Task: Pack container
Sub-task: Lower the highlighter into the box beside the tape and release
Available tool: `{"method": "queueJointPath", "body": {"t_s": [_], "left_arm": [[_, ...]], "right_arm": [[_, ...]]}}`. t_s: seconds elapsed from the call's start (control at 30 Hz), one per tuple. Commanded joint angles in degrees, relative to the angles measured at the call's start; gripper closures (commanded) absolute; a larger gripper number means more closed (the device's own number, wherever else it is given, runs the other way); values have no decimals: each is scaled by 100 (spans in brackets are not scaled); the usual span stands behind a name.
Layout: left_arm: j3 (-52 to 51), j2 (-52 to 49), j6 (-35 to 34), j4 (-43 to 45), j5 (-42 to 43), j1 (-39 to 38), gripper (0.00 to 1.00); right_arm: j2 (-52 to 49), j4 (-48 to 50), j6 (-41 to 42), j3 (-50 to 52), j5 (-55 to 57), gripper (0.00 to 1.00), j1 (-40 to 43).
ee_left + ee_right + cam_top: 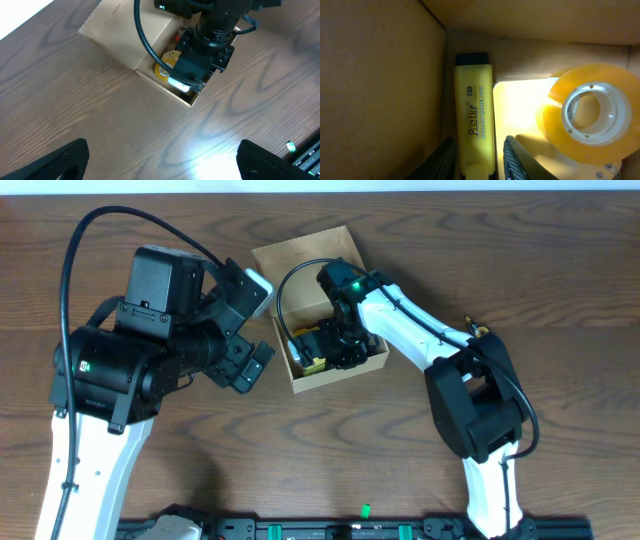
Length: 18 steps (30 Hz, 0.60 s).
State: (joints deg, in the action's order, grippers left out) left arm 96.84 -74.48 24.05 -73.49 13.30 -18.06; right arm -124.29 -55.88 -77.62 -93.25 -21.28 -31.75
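Crowding the container (335, 373), right hand (338, 348) blocks overhead view.

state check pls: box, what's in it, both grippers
tan cardboard box: lid flap open
yellow highlighter with black cap: capped, lying flat in box along a wall
yellowish tape roll: lying flat in box
left gripper: open, empty, beside box
right gripper: inside box, slightly open, astride highlighter

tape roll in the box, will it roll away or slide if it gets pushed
The tape roll seems to lie flat, hole up, so it would likely slide rather than roll. Its glossy surface looks slick to grip. The plastic core suggests it is rigid, and the box walls should stop it.
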Motion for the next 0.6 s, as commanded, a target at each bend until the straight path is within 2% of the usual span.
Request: {"method": "queueJointPath", "body": {"t_s": [0.0, 0.2, 0.37, 0.47, 0.57], "left_arm": [[94, -4, 37, -15, -33, 4, 5], [94, -4, 37, -15, -33, 4, 5], [94, -4, 37, -15, -33, 4, 5], [94, -4, 37, -15, -33, 4, 5], [94, -4, 37, -15, -33, 4, 5]], "right_arm": [[-68, -7, 129, 48, -129, 70, -59], [323, -15, 662, 46, -162, 76, -59], [837, -94, 1209, 46, -57, 93, -57], [1143, -184, 1353, 46, 66, 93, -52], [1414, -249, 1355, 46, 214, 99, -52]]}}
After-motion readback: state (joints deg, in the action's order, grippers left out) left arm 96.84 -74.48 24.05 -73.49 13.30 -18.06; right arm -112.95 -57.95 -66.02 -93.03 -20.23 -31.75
